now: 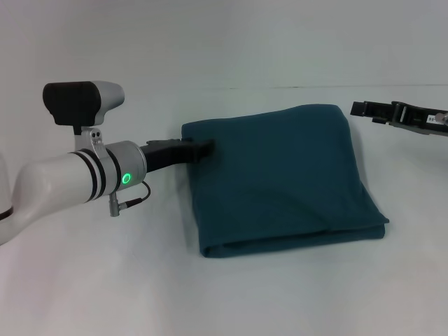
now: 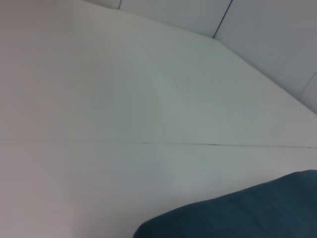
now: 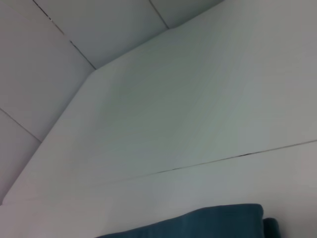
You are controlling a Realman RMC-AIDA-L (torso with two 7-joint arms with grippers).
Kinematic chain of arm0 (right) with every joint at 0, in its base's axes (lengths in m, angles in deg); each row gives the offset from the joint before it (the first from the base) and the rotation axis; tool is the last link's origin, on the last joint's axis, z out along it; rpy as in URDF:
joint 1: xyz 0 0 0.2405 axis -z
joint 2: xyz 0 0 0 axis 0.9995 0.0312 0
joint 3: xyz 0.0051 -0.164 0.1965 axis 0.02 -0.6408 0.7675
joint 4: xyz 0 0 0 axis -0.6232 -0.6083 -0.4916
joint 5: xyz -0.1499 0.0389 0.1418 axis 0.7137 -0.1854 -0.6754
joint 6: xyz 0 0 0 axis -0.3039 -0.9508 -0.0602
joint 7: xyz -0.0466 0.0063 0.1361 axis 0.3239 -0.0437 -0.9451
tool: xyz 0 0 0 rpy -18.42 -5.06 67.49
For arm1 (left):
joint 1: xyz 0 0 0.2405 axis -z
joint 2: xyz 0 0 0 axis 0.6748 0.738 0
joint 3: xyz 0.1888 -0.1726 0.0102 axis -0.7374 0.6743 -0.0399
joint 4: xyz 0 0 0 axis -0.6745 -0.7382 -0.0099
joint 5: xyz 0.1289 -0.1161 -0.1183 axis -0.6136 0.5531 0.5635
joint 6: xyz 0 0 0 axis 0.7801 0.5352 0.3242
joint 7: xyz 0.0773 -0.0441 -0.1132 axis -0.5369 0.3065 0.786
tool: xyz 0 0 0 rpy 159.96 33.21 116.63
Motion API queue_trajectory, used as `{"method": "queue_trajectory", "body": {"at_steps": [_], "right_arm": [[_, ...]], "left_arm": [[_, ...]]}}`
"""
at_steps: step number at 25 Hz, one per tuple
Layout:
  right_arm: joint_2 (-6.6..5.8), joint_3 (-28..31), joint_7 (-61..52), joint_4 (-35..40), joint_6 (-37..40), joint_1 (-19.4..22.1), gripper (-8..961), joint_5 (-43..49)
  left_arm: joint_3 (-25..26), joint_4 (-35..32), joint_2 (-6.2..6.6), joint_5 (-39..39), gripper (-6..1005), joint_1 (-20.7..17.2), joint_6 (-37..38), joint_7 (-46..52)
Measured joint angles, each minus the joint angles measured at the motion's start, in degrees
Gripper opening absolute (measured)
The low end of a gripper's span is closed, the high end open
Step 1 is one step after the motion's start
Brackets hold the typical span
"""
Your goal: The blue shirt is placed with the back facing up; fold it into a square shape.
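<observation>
The blue shirt (image 1: 280, 178) lies folded into a rough square on the white table, plain side up, with layered edges along its front. My left gripper (image 1: 203, 148) reaches in from the left and its black tip touches the shirt's left edge near the far corner. My right gripper (image 1: 358, 109) hovers past the shirt's far right corner, apart from the cloth. A part of the shirt shows in the left wrist view (image 2: 237, 213) and in the right wrist view (image 3: 208, 223).
The white table (image 1: 105, 280) stretches around the shirt. A thin seam crosses it behind the shirt (image 2: 198, 144). White wall panels (image 3: 74, 29) rise at the back.
</observation>
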Motion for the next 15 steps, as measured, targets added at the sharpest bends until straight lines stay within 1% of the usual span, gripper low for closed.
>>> {"method": "queue_trajectory", "body": {"at_steps": [3, 8, 11, 15], "right_arm": [[0.29, 0.0, 0.12, 0.15, 0.01, 0.0, 705, 0.0], [0.35, 0.0, 0.2, 0.22, -0.05, 0.08, 706, 0.0], [0.37, 0.0, 0.24, 0.06, -0.2, 0.21, 706, 0.0], [0.45, 0.0, 0.39, 0.0, -0.42, 0.37, 706, 0.0]], "left_arm": [[-0.01, 0.62, 0.01, -0.01, 607, 0.38, -0.94, -0.01], [0.0, 0.9, 0.02, -0.01, 372, 0.71, -1.53, -0.03], [-0.01, 0.9, 0.02, -0.01, 135, 0.86, -1.54, -0.03], [-0.01, 0.87, 0.02, -0.02, 111, 1.01, -1.54, -0.03]]}}
